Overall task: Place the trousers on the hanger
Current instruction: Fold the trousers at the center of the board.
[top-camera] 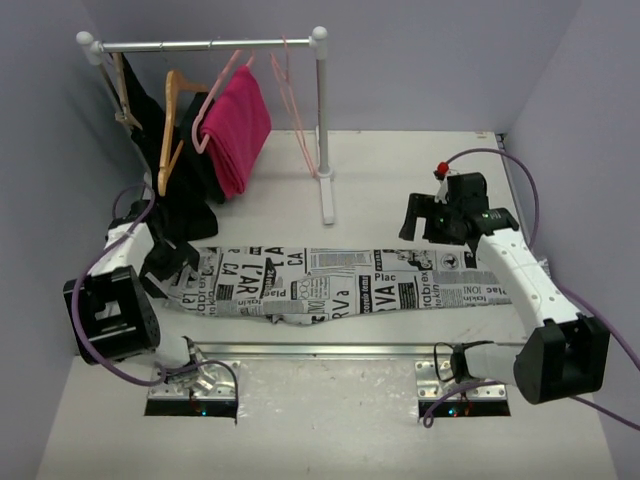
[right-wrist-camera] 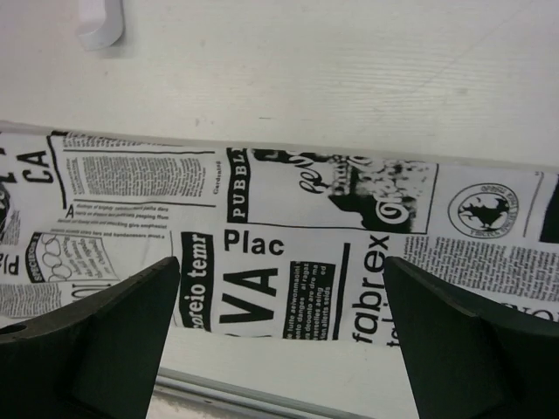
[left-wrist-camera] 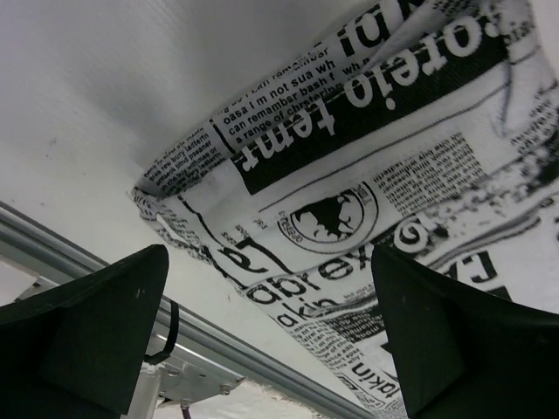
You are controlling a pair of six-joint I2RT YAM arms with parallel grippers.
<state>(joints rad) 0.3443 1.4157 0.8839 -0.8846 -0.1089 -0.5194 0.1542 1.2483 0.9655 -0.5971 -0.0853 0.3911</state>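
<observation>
The newspaper-print trousers [top-camera: 340, 285] lie flat in a long strip across the table. The thin pink hanger [top-camera: 300, 125] hangs bare on the rack's rail, near its right post. My left gripper [top-camera: 175, 262] is open, low over the trousers' left end. In the left wrist view its fingers straddle a corner of the cloth [left-wrist-camera: 367, 175], with the gripper [left-wrist-camera: 271, 262] holding nothing. My right gripper [top-camera: 425, 215] is open, above the strip's right part. In the right wrist view the print [right-wrist-camera: 288, 218] lies below the open gripper [right-wrist-camera: 281, 271].
A clothes rack [top-camera: 322, 130] stands at the back, with a wooden hanger [top-camera: 172, 130], black garments [top-camera: 190, 190] and a bright pink garment [top-camera: 238, 125]. Its white foot [right-wrist-camera: 96, 26] shows beyond the trousers. A metal rail [top-camera: 330, 350] runs along the near edge. Grey walls enclose the table.
</observation>
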